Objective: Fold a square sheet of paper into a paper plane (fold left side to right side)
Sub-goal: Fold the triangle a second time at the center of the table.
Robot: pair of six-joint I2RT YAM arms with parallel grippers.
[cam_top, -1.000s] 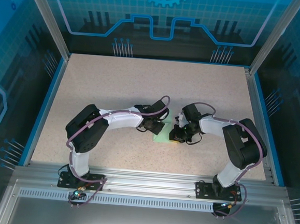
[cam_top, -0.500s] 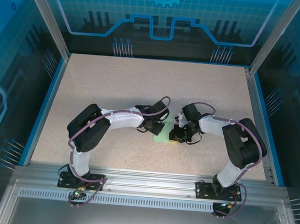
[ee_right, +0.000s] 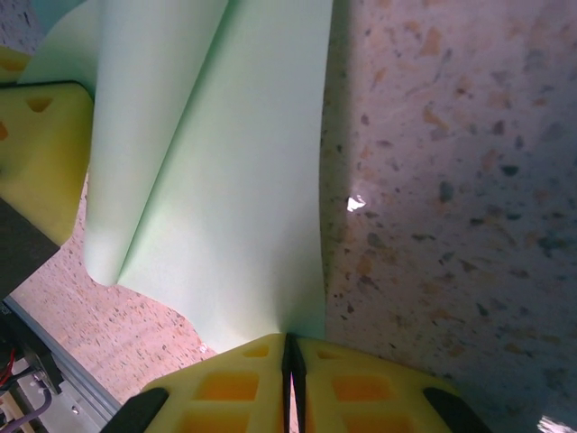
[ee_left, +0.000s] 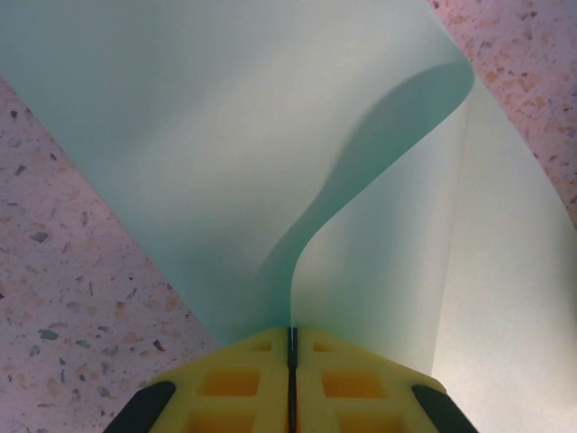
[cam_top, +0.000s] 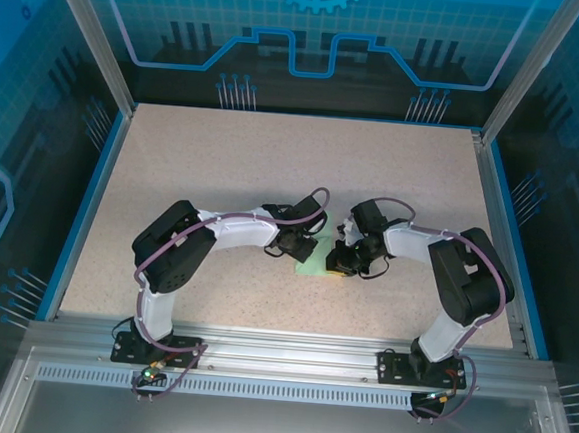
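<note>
**A:** Where is the square sheet of paper (cam_top: 312,262) lying?

**B:** It is lying on the speckled worktop (cam_top: 273,165), somewhat nearer the arm bases than the middle, right between the two claws. It is not lying flat. In the left wrist view one part is curling up off the rest in a soft bend and casting a shadow on the layer below.

**A:** What is the left claw (ee_left: 290,341) doing?

**B:** Its yellow pads (ee_left: 239,388) are pressing together with only a hairline slit between them. The edge of the raised green flap is running straight into that slit, so the claw is pinching the sheet.

**A:** And the right claw (ee_right: 290,347)?

**B:** It is doing the same. It is gripping the paper's near edge with its jaws nearly touching, and the sheet is rising away from it in a long fold. Bare worktop is showing just to the right of the paper.

**A:** Are the two claws working close together?

**B:** Very close. From overhead they are facing each other across the sheet, the left claw on its left side and the right claw on its right. In the right wrist view another yellow pad, seemingly the left claw's, is showing at the left edge, just beside the paper.

**A:** And the arms?

**B:** Both are bending inward from their bases on the metal rail (cam_top: 279,354).
</note>
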